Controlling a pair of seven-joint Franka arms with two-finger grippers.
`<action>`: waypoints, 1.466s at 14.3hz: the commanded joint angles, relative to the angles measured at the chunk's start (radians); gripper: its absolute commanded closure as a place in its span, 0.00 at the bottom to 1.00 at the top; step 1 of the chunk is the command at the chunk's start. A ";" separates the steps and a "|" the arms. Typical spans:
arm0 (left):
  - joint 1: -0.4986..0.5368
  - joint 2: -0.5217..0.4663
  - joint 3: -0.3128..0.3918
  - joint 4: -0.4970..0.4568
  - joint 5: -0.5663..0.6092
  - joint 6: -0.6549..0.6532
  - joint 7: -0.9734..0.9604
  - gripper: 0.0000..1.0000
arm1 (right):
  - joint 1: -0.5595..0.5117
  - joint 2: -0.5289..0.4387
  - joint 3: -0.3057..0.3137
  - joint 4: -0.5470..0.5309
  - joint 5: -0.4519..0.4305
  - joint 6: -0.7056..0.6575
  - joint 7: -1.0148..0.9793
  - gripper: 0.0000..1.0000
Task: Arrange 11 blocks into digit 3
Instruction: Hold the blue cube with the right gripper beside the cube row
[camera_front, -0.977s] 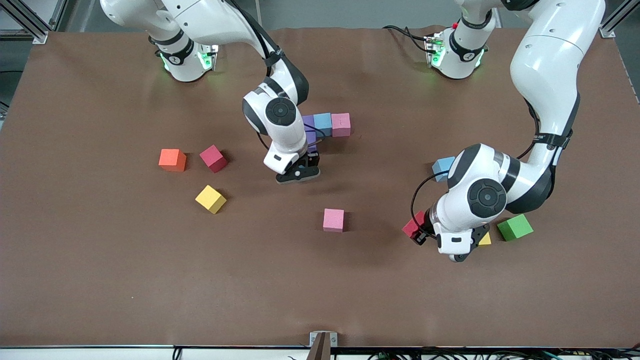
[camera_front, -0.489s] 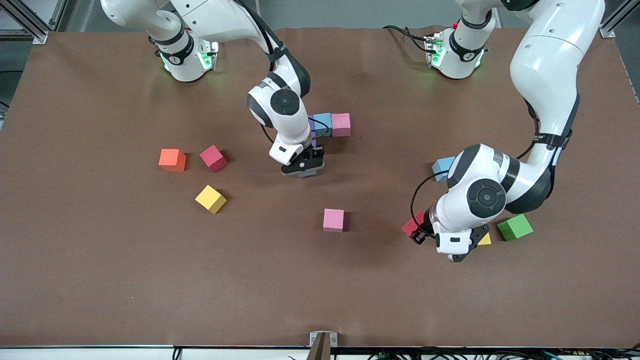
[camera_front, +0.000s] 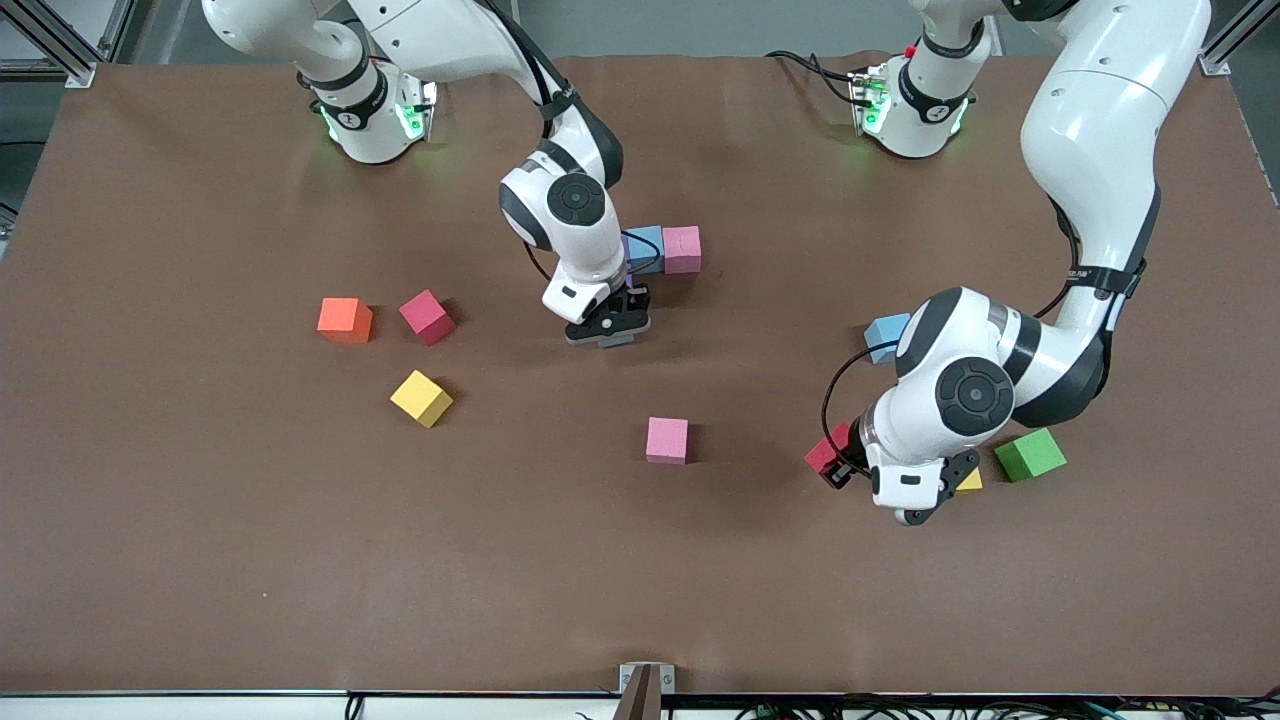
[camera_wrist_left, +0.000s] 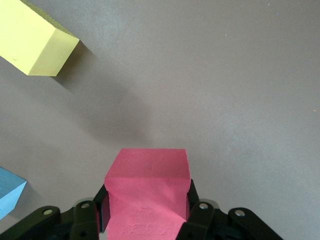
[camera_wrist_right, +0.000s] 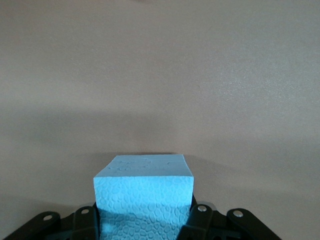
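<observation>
Front view: the right gripper (camera_front: 608, 330) hangs just beside the started digit 3 (camera_front: 662, 249), near the robots' edge; the left gripper (camera_front: 905, 490) is toward the left arm's end; right wrist view: it clamps a light blue cube (camera_wrist_right: 143, 195); left wrist view: the fingers (camera_wrist_left: 192, 207) clench a red cube (camera_wrist_left: 147, 192); I judge the next move is to set the blue one squarely in the column.

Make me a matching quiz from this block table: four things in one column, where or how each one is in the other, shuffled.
Column one:
1. right gripper
2. left gripper
3. orange cube
4. green cube

Column two:
A. shut on the held red cube
B. shut on the held light blue cube
C. beside the loose red cube, toward the right arm's end
D. near the half-hidden yellow cube, toward the left arm's end

Pairs: 1-B, 2-A, 3-C, 4-D
</observation>
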 joint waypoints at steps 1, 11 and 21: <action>0.001 -0.014 -0.004 -0.007 -0.007 -0.014 0.017 0.54 | 0.011 -0.008 -0.007 -0.026 -0.006 0.013 0.025 0.98; 0.008 -0.013 0.001 -0.008 -0.004 -0.014 0.062 0.54 | 0.025 0.015 -0.005 -0.018 -0.006 0.045 0.051 0.98; 0.010 -0.010 0.001 -0.010 -0.004 -0.013 0.074 0.54 | 0.036 0.015 -0.005 -0.023 -0.006 0.037 0.079 0.98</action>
